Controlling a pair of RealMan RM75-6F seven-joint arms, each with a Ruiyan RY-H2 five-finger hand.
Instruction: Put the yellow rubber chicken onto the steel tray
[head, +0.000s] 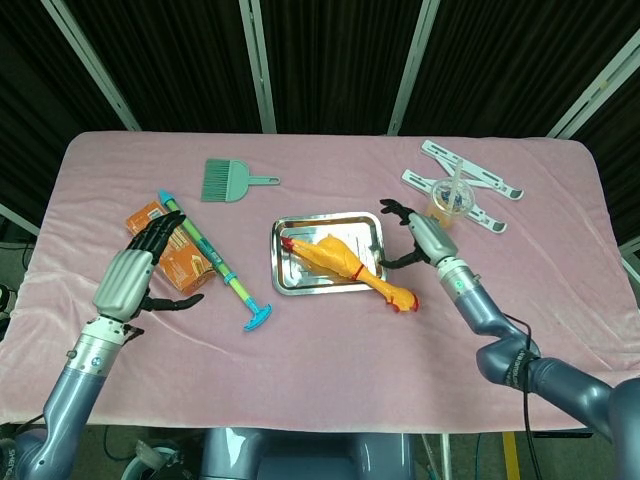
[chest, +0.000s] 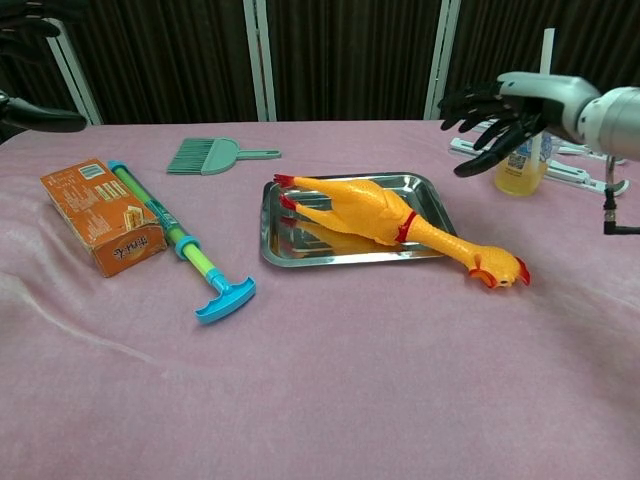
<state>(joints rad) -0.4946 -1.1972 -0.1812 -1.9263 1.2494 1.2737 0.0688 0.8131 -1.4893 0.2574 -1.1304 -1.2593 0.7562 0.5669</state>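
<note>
The yellow rubber chicken (head: 345, 265) (chest: 385, 218) lies across the steel tray (head: 296, 233) (chest: 440, 205). Its body and feet are inside the tray, while its neck and head hang over the front right rim onto the cloth. My right hand (head: 418, 235) (chest: 500, 105) hovers open above and to the right of the tray, holding nothing. My left hand (head: 135, 270) hangs open over the orange box, far left of the tray; the chest view shows only its fingertips (chest: 40, 118).
An orange box (head: 170, 258) (chest: 100, 215) and a green-blue pump toy (head: 215, 265) (chest: 180, 243) lie left of the tray. A teal brush (head: 232, 182) (chest: 212, 155) sits behind. A drink cup with straw (head: 447, 207) (chest: 520, 160) and a white stand (head: 470, 185) are at back right.
</note>
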